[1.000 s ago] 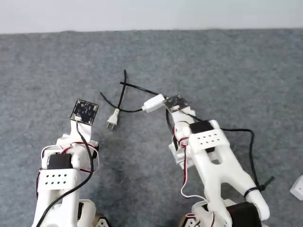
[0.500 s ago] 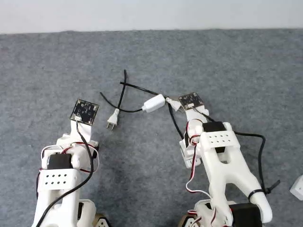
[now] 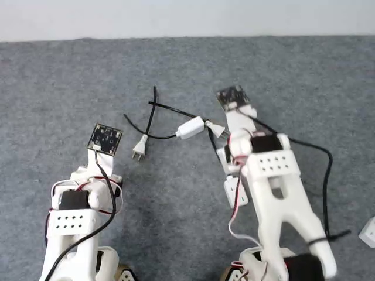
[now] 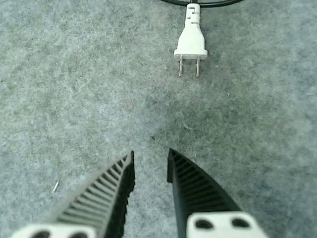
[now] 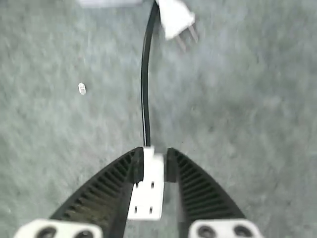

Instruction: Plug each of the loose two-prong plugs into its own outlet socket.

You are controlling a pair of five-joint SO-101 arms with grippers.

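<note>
right of centre on the grey mat (image 3: 293, 76), the right gripper (image 5: 154, 153), part open and empty above an outlet socket (image 5: 148, 191), has swung farther off, baring a white plug (image 5: 174, 19) still unmated, while the left gripper (image 4: 150, 156) hangs released near a second plug (image 4: 190, 42).

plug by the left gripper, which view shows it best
Left wrist view: the plug lies just ahead of the left gripper, both prongs clear and pointing back at it. The high view shows it small, prongs barely distinct. The right wrist view has the other plug.
</note>
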